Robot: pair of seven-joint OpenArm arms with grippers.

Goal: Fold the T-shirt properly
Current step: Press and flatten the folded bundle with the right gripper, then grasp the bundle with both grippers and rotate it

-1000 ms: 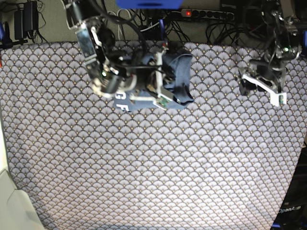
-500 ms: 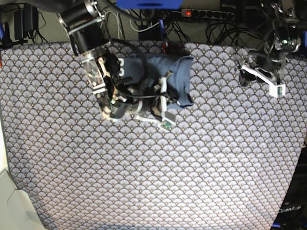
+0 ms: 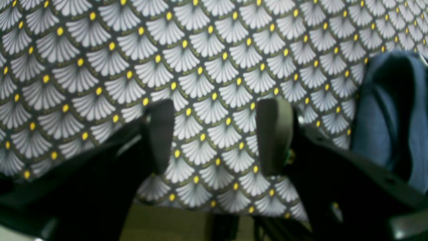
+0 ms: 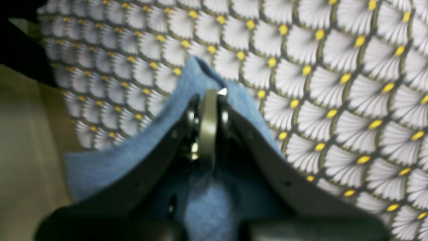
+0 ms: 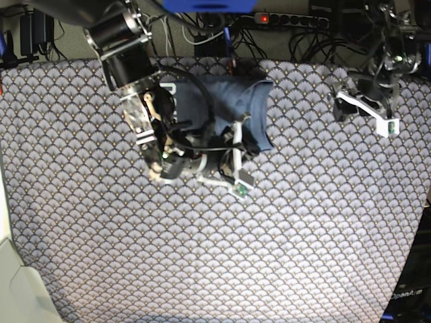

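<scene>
The slate-blue T-shirt [image 5: 236,101] lies bunched into a thick folded bundle near the back of the table. My right gripper [image 5: 227,156] sits at the bundle's near edge. In the right wrist view its jaws [image 4: 209,100] are pressed together, with nothing pinched between them and blue cloth beyond and below the fingers. My left gripper [image 5: 363,111] hovers at the back right, well apart from the shirt. In the left wrist view it [image 3: 217,134] stands open over bare table covering, nothing between its fingers, with the shirt [image 3: 394,113] off to the right.
The grey fan-patterned covering [image 5: 222,256] spreads over the whole table. A power strip [image 5: 283,19] and tangled cables run behind the back edge. A pale object [image 5: 17,289] sits at the near left corner.
My right arm has moved toward the near side, while the shirt's edge has stayed nearly in place, and part of the white lettering still shows. My left gripper has shifted slightly back.
</scene>
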